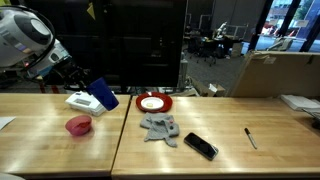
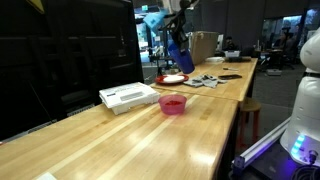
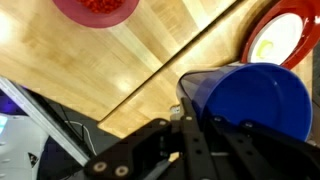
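My gripper (image 1: 85, 86) is shut on the rim of a blue cup (image 1: 103, 95) and holds it tilted in the air above the left part of the wooden table. In the wrist view the blue cup (image 3: 250, 100) fills the right side, with one finger (image 3: 192, 130) against its wall. In an exterior view the cup (image 2: 179, 52) hangs above the table. Below it, the pink bowl (image 1: 79, 125) (image 2: 173, 103) (image 3: 97, 9) rests on the table. A red plate with a white centre (image 1: 154, 102) (image 3: 283, 40) lies further along.
A white box (image 1: 82, 101) (image 2: 128, 96) lies near the bowl. A grey cloth (image 1: 160, 127), a black phone (image 1: 200, 146) and a pen (image 1: 251, 138) lie on the right table. A seam (image 1: 122, 130) joins the two tables. Cardboard boxes (image 1: 272, 72) stand behind.
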Controlling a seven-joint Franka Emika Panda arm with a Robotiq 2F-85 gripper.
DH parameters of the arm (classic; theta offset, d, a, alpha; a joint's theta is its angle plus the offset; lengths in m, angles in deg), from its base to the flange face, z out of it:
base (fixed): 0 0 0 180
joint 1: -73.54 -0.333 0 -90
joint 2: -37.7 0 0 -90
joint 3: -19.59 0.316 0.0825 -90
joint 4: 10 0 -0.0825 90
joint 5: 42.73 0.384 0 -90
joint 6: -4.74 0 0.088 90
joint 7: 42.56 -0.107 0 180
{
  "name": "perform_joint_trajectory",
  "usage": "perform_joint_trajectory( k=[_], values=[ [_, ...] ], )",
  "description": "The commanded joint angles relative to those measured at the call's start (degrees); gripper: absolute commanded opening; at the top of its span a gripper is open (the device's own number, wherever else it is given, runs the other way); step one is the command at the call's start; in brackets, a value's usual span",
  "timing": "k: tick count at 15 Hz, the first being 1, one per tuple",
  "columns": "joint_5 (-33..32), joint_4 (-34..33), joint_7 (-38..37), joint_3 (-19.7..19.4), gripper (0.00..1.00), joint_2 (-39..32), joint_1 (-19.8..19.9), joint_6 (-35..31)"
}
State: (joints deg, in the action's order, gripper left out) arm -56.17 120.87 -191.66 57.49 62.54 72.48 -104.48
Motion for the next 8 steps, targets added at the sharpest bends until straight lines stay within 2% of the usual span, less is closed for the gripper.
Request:
perform_joint_trajectory(
  k=[1,5,8],
  values=[
    [-0.27,5.13,0.02,-1.32,0.02,4.64,0.74,-8.73],
    [1.91,9.23,0.02,-2.36,0.02,6.56,1.48,-15.94],
    [3.51,11.30,0.02,-3.94,0.02,6.10,0.25,-20.98]
  ],
)
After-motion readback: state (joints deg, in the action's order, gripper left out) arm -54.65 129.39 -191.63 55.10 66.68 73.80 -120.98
